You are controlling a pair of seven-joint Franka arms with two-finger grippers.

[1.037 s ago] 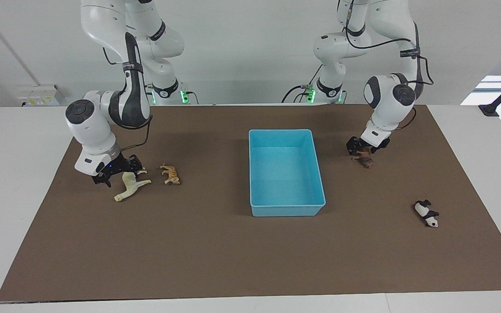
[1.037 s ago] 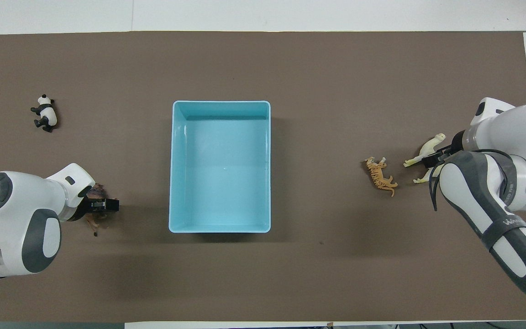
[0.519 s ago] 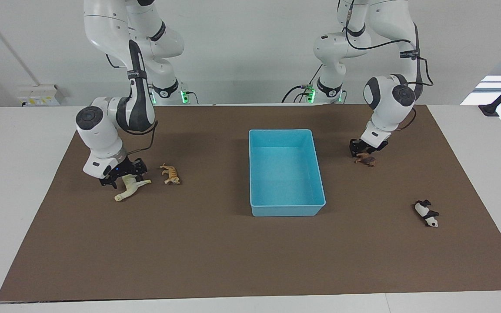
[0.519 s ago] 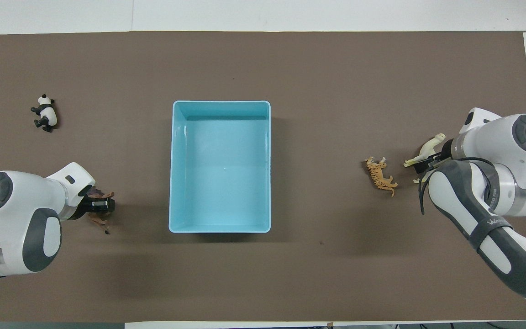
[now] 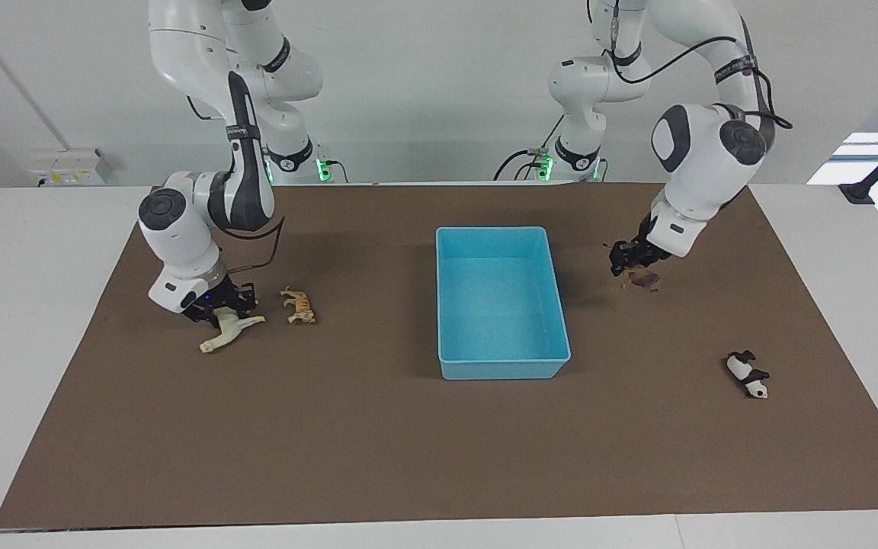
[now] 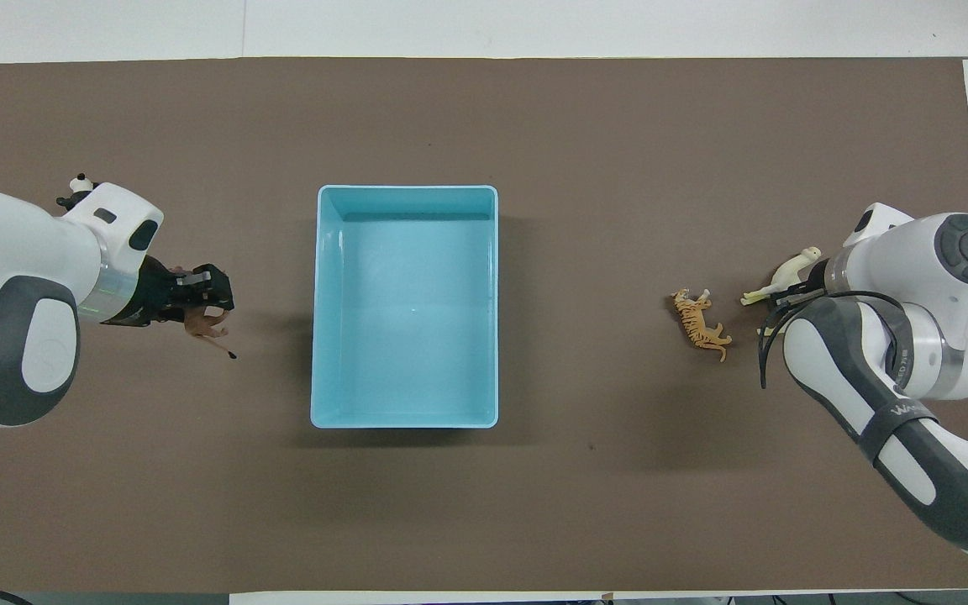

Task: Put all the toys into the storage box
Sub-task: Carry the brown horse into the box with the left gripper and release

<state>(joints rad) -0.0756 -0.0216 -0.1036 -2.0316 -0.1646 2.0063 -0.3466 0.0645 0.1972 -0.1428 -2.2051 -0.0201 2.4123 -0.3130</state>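
Observation:
My left gripper [image 5: 632, 264] is shut on the brown animal [image 5: 643, 279] and holds it a little above the mat, beside the light blue storage box [image 5: 504, 368]; both show in the overhead view [image 6: 200, 291], the animal [image 6: 205, 324] hanging below the fingers. My right gripper [image 5: 222, 305] is down on the cream-white horse [image 5: 229, 330], closing on its hindquarters; the horse lies on the mat. The orange tiger [image 5: 299, 306] lies beside the horse, toward the box. The panda [image 5: 748, 374] lies at the left arm's end, farther from the robots. The box [image 6: 405, 191] has nothing in it.
A brown mat [image 5: 378, 442] covers the table. In the overhead view my left arm hides most of the panda [image 6: 79, 182], and my right arm covers part of the horse [image 6: 789, 276] next to the tiger [image 6: 702, 323].
My left gripper has lifted the brown animal off the mat and swung it toward the box. My right gripper has come down and is closing on the horse.

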